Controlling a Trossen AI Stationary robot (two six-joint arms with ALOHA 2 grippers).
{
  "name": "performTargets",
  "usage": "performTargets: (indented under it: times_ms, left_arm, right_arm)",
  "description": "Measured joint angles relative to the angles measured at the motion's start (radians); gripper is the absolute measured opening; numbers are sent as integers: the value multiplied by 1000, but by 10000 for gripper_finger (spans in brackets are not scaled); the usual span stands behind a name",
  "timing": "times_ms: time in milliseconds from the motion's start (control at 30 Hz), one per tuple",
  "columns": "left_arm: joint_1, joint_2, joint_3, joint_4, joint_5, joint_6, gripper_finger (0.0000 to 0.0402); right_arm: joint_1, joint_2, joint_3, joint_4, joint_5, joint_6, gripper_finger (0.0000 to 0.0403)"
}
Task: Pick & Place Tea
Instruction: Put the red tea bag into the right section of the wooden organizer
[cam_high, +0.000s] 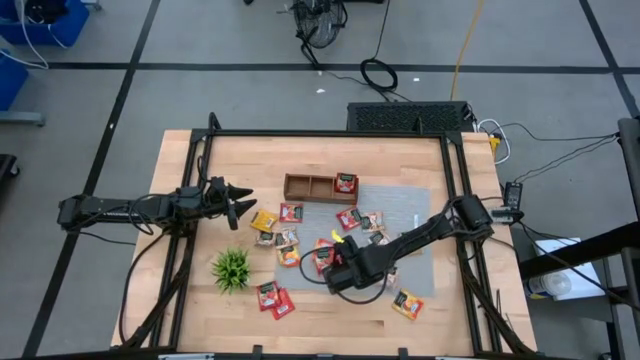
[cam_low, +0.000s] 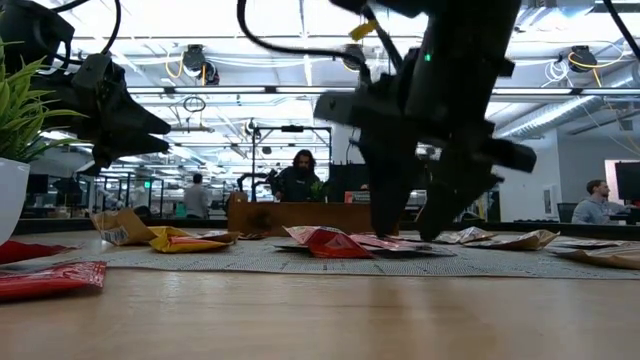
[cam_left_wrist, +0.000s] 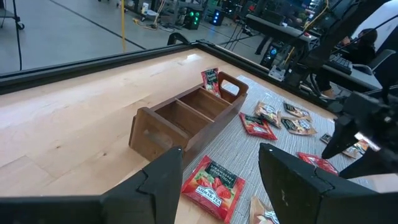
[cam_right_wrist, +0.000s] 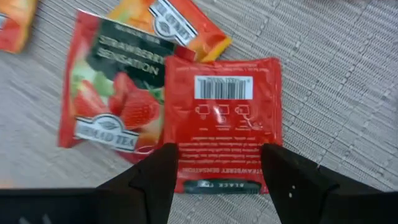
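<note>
Your right pincer (cam_high: 333, 262) sits low over the grey mat (cam_high: 415, 205), fingers half open and holding nothing. From above, tea packets (cam_high: 291, 212) lie scattered around it on the mat and on the bare table (cam_high: 180, 160), with two more red ones (cam_high: 275, 298) on the wood nearer the table's front edge. The wooden tray (cam_high: 300, 186) lies beyond the pincer, one red packet (cam_high: 346, 183) standing in its end compartment. Your left pincer (cam_high: 238, 204) waits off to the side, beyond the plant (cam_high: 231, 268), fingers parted.

At table level, the right pincer (cam_low: 410, 225) hangs just above the mat with a red packet (cam_low: 335, 243) beside its tips, and people sit in the room behind.

Your left wrist view shows the tray (cam_left_wrist: 186, 118) ahead of its open fingers (cam_left_wrist: 163, 180) and a strawberry packet (cam_left_wrist: 214, 182) between them.

Your right wrist view shows a red packet lying label-down (cam_right_wrist: 222, 121), barcode up, directly between the half-open fingers (cam_right_wrist: 155, 177), overlapping a strawberry packet (cam_right_wrist: 111, 102) and an orange one (cam_right_wrist: 180, 28).
</note>
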Motion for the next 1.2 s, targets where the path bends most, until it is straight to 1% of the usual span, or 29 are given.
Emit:
performTargets:
  times_ms: [200,300,400,633,667,900,1200]
  left_arm:
    - [0,0,0,0,0,0,212]
    - [0,0,0,0,0,0,212]
    - [0,0,0,0,0,0,212]
    - [0,0,0,0,0,0,212]
    - [0,0,0,0,0,0,212]
    - [0,0,0,0,0,0,212]
    - [0,0,0,0,0,0,212]
  right_arm:
    - [-2,16,-6,-16,-9,-3,210]
    - [-4,16,-13,-5,-24,-6,191]
    - [-4,16,-14,-2,-27,-6,150]
    - [-5,26,-13,14,-42,-1,22]
    - [-5,27,-13,18,-41,-6,11]
    - [-5,28,-14,28,-44,-20,2]
    - [-5,29,-14,31,-43,-16,2]
